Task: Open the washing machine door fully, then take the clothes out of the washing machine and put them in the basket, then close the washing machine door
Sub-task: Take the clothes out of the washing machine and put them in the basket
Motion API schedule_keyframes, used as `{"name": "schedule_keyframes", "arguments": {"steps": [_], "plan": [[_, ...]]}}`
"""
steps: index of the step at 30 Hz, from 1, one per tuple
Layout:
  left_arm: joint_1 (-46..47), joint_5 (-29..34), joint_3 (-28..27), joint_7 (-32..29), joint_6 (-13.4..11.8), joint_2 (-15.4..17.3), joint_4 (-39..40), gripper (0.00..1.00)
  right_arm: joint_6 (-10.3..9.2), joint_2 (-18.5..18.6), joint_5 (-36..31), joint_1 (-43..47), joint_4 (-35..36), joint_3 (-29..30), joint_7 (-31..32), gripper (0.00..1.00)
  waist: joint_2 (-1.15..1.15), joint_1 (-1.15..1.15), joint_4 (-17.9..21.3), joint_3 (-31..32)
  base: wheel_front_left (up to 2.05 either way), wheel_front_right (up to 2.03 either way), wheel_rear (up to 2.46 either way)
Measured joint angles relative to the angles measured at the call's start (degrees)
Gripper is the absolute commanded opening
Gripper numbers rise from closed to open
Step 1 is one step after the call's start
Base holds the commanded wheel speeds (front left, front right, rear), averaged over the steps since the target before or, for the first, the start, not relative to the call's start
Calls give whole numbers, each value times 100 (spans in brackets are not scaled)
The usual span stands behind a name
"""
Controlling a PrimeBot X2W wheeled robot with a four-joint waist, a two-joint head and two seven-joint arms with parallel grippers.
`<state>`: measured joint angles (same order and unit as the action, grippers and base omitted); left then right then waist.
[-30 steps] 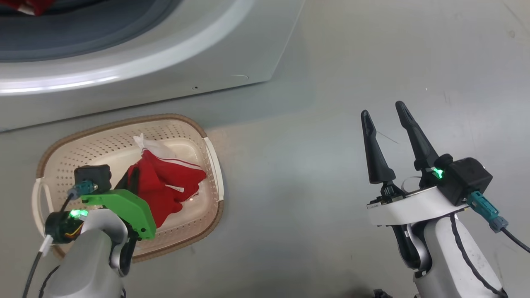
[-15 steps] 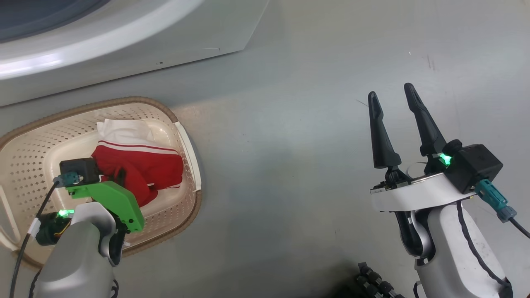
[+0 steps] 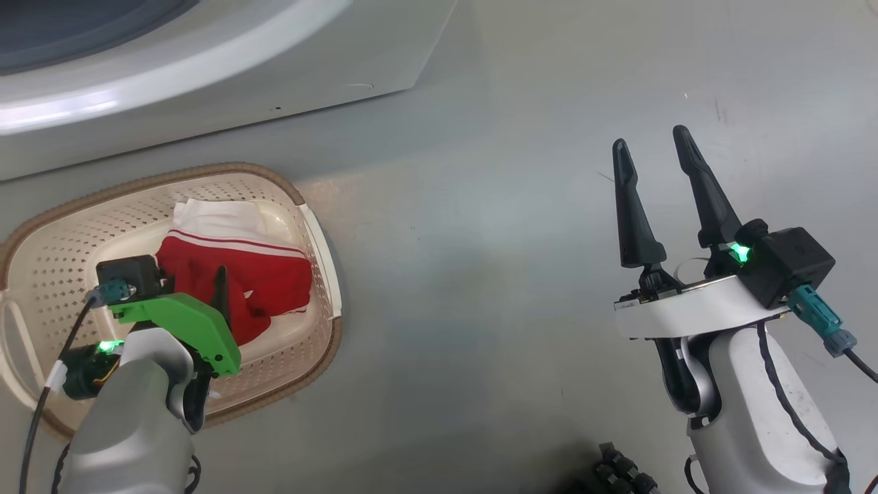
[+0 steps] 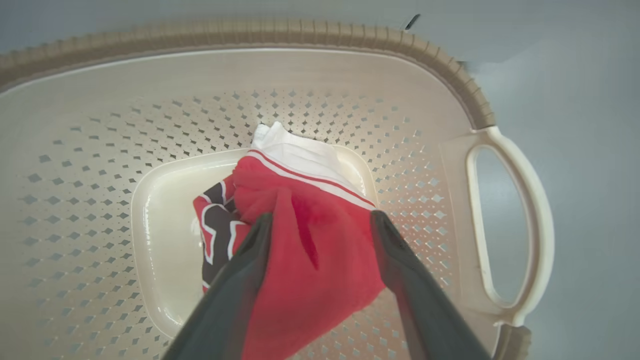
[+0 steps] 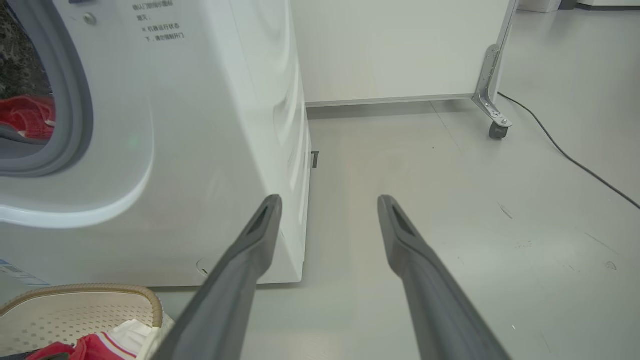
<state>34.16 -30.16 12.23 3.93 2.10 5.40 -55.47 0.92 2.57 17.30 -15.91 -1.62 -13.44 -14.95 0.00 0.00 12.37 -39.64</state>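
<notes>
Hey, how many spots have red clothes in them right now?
2. One red bundle lies in the basket, between the left gripper's spread fingers; more red cloth shows inside the washing machine. Further pieces may be hidden there.

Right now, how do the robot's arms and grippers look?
Both arms are pale grey, each with a black camera box, a teal plug on a black cable and a green light. The left arm wears a green bracket, the right arm a white collar. The left gripper and right gripper each have two long dark fingers.
</notes>
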Motion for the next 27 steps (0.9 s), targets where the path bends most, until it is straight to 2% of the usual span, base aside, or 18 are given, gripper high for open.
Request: {"name": "schedule_keyframes", "arguments": {"steps": [12,21,27], "plan": [[-24,162,165,902,132,-56,-146,100,16,2,22,0,-201,27,0,100,0,0,-183,481,0,0,0],[-66,322,266,1035,231,-170,54,100,11,5,-92,264,-392,356,0,100,0,0,-490,910,0,0,0],[-238,414,258,1051,248,-169,365,100,78,3,-189,444,-565,380,0,100,0,0,-684,1268,0,0,0]]}}
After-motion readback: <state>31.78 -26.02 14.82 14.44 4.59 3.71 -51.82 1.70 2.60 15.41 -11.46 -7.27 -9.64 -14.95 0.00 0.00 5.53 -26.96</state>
